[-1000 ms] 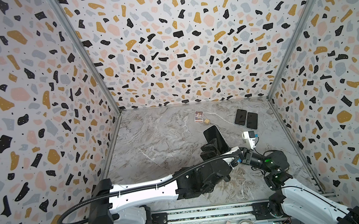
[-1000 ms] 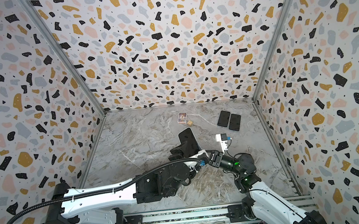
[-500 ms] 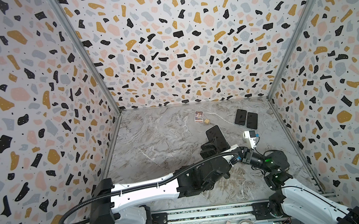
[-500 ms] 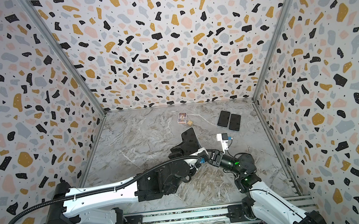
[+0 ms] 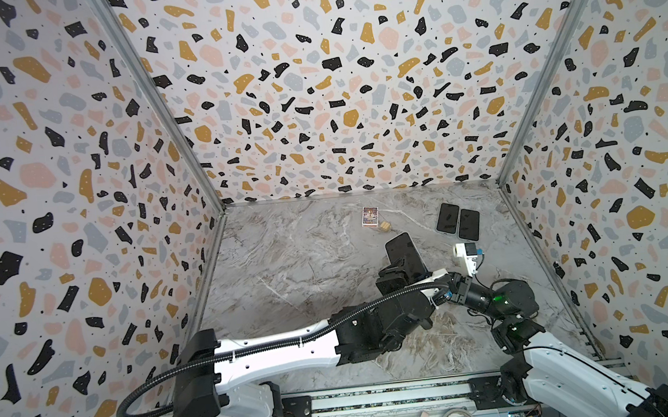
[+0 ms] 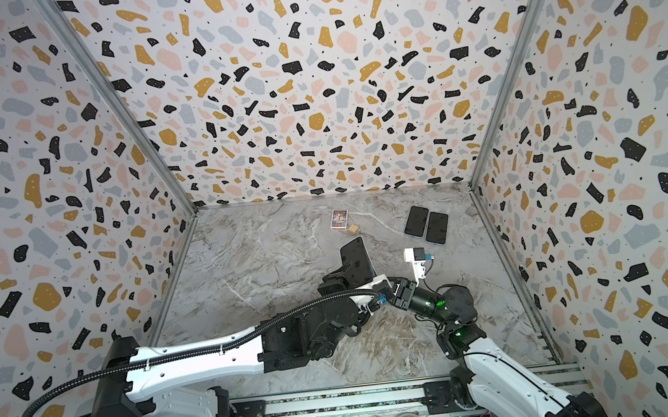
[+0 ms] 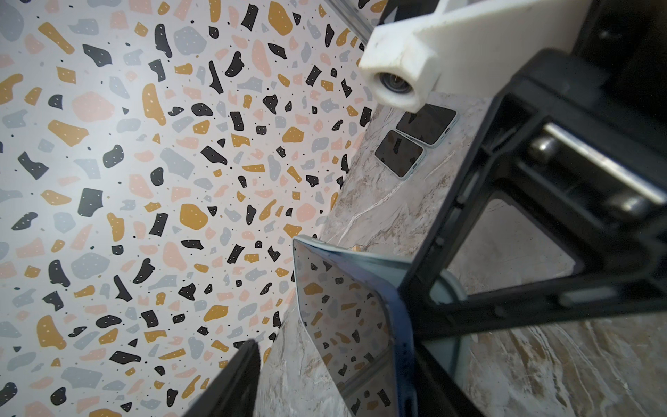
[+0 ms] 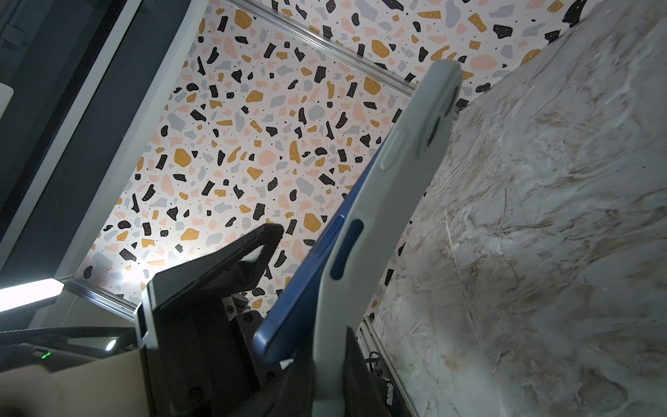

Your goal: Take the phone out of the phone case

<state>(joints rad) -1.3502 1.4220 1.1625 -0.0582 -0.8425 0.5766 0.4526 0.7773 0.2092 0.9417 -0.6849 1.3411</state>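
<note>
A blue phone (image 5: 405, 252) (image 6: 356, 259) stands tilted on edge above the marble floor, in a pale grey case (image 8: 382, 216). In the right wrist view the phone's (image 8: 317, 274) lower corner stands away from the case. My right gripper (image 5: 442, 289) (image 8: 325, 364) is shut on the case's lower end. My left gripper (image 5: 399, 272) (image 7: 332, 361) straddles the phone (image 7: 343, 317) with its jaws apart. One of its fingers (image 7: 234, 379) stands clear of the screen, which mirrors the wall. The case's rim (image 7: 346, 252) shows behind the phone.
Two dark phones (image 5: 458, 220) lie side by side at the back right. A small card box (image 5: 370, 216) and a wooden block (image 5: 385, 226) lie near the back wall. Patterned walls close in three sides.
The left gripper's jaws have narrowed around the phone. Both arms and the phone have hardly shifted.
</note>
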